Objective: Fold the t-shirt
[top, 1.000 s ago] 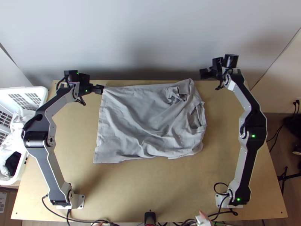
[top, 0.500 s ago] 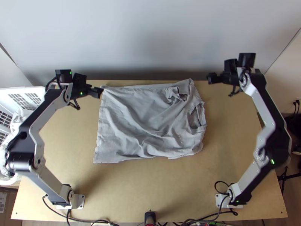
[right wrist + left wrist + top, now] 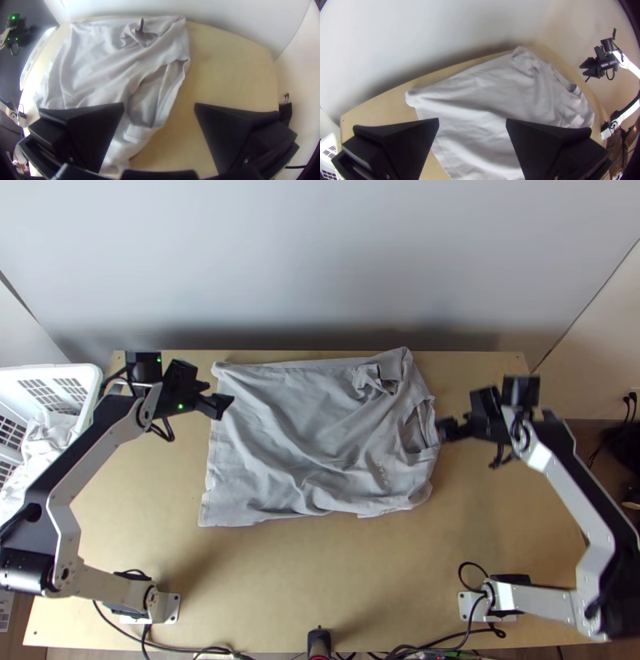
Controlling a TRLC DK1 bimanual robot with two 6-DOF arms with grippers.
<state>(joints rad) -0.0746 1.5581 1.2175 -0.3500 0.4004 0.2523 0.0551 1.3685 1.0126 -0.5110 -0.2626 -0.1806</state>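
The t-shirt point(image 3: 304, 440) lies mostly spread on the counter point(image 3: 320, 572), with wrinkles through its body and a bunched patch point(image 3: 372, 378) near the far edge, so I judge the folding to be at the stage of lining up a fresh grip. The left pincer point(image 3: 472, 120) is wide and empty above the hem end, and the right pincer point(image 3: 159, 104), equally wide and empty, is beside the neck opening point(image 3: 413, 431), though its height is hard to judge. Next, both probably need to lower, close on cloth and fold it over evenly.
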